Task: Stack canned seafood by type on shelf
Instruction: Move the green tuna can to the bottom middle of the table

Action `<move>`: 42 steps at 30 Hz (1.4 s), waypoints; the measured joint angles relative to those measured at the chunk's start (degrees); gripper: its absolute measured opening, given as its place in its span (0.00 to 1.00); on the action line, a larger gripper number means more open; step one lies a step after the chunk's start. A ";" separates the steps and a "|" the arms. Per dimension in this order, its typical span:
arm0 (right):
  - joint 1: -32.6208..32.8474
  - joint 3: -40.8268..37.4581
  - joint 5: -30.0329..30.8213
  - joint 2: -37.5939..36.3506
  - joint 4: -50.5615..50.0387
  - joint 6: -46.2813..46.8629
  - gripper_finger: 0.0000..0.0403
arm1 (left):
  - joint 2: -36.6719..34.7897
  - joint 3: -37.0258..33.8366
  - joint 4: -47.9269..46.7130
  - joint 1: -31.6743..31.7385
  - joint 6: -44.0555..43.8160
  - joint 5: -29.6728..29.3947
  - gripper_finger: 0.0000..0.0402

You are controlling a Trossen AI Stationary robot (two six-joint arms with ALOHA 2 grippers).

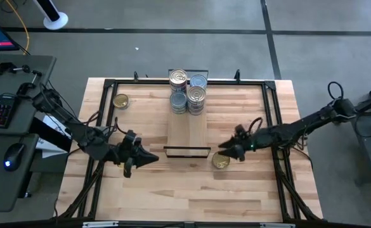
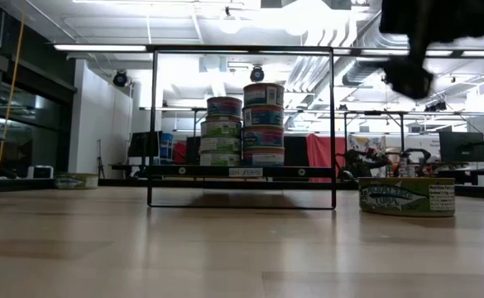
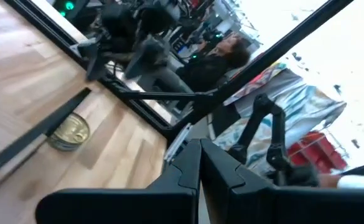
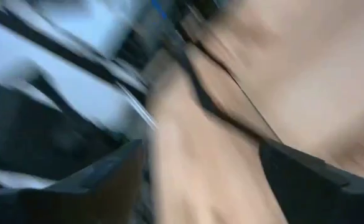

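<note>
Loose tin (image 1: 221, 162): flat, round, gold-topped, green-labelled, on worktop (image 1: 172, 190) beside shelf's (image 1: 186, 134) near end. Right end effector (image 1: 231, 152): released, jaws wide, just above it. Left end effector (image 1: 152, 158): clenched, empty. Shelf's far end: four tin stacks (image 1: 188, 92).

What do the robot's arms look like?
Two thin black arms made of jointed sections, with black cables looping along them. The left gripper and right gripper each end in two dark, pointed fingers. A tiny green light glows near the right arm's wrist.

Four tin stacks (image 2: 243, 126) on shelf (image 2: 242, 172)
</note>
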 joint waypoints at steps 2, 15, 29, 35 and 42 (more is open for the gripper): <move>1.05 2.40 -1.47 0.77 -13.25 -0.66 0.71 | 0.39 -0.01 0.51 -0.32 -0.53 0.12 0.00; 12.12 10.54 14.55 19.89 -33.19 15.26 0.01 | 2.99 -1.43 -15.14 -6.24 -1.91 -4.39 0.00; 10.57 38.67 16.56 46.96 -63.28 21.67 0.00 | 16.16 -15.83 17.57 -14.21 -4.54 -5.14 0.00; 12.09 44.26 14.12 52.17 -56.68 20.77 0.00 | 24.58 -12.72 21.42 -14.30 -0.12 -3.66 0.00; 14.90 55.18 11.58 62.23 -46.14 10.78 0.00 | 37.92 -5.92 21.14 -11.56 5.54 -4.25 0.00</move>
